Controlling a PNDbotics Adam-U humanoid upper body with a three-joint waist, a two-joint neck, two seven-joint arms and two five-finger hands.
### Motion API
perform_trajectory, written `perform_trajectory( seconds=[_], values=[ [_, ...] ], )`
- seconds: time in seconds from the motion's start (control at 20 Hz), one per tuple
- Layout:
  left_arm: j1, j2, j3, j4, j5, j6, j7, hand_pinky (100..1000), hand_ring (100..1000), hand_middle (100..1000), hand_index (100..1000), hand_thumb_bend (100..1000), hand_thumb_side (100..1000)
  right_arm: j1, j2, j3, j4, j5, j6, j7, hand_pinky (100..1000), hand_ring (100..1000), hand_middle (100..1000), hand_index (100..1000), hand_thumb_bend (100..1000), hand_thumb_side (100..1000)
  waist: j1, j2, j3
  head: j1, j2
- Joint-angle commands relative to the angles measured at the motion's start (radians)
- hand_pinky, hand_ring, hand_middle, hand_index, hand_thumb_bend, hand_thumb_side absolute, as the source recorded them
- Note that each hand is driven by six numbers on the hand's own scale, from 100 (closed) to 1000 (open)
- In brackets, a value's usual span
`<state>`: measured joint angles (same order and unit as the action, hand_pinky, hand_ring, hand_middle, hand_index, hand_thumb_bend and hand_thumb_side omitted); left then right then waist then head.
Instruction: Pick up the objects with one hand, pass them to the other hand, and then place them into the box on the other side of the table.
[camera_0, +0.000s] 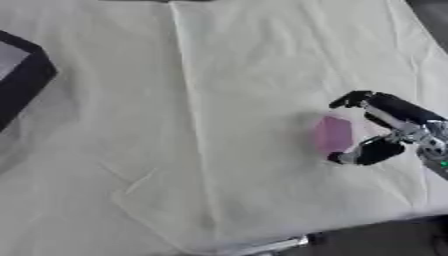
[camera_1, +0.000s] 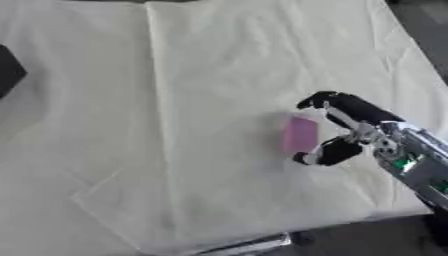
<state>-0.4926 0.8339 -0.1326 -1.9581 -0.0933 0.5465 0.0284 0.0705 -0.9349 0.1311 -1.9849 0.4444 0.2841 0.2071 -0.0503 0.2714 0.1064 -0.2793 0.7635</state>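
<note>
Overhead stereo pair. A creased cream-white cloth (camera_0: 219, 100) covers the table (camera_0: 394, 240), whose dark near edge shows at the lower right. The robot's black and silver right hand (camera_1: 354, 131) enters from the right, fingers (camera_1: 319, 101) and thumb (camera_1: 325, 153) spread and curved to either side of a pink cube-like object (camera_1: 300, 134). The object lies on the cloth right of centre, between fingers and thumb; the hand is open, and contact with the object cannot be judged. A black-walled box (camera_0: 26, 75) sits at the left edge of the table, well apart from the object. The left hand appears in neither view.
</note>
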Motion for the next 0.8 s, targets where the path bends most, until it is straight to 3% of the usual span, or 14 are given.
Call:
perform_trajectory(
  seconds=[0.05, 0.8],
  values=[
    [-0.008, 0.02, 0.015, -0.014, -0.004, 0.003, 0.003, 899, 660, 718, 669, 681, 230, -0.003, -0.03, -0.003, -0.015, 0.012, 0.013, -0.001, 903, 863, 789, 829, 574, 255, 0.003, -0.011, 0.002, -0.006, -0.008],
    [-0.002, 0.012, 0.014, -0.019, -0.01, -0.007, -0.001, 900, 662, 716, 665, 657, 247, -0.001, -0.028, 0.008, -0.015, 0.05, 0.083, 0.009, 906, 837, 752, 802, 478, 195, 0.003, -0.006, 0.015, -0.017, -0.02]
  ],
)
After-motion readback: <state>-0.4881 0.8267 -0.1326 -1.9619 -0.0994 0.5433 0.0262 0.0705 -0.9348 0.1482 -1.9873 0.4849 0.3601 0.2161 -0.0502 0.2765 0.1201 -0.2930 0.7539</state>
